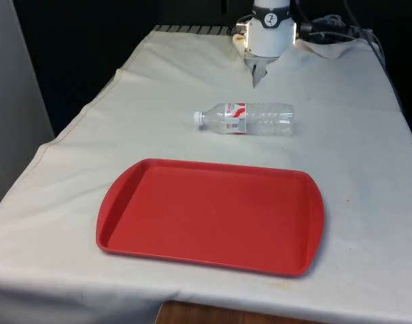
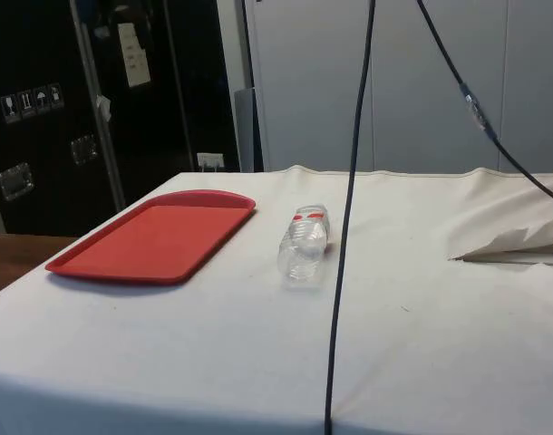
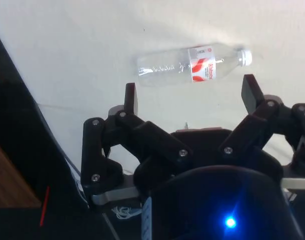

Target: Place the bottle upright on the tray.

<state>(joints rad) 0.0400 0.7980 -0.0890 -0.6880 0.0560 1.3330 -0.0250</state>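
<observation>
Centrally, the clear bottle (image 1: 245, 119) lies on its side on the desk (image 1: 354, 169), apart from the red tray (image 1: 211, 216) at the near edge; the gripper (image 1: 258, 77), fingers (image 3: 130, 98) spread, hovers toward the far edge.

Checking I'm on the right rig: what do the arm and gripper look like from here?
A white arm end with a dark band carries a black two-finger gripper: linkage fingers held by silver screws, flat black fingertips. Cables trail behind it over the white cloth.
</observation>
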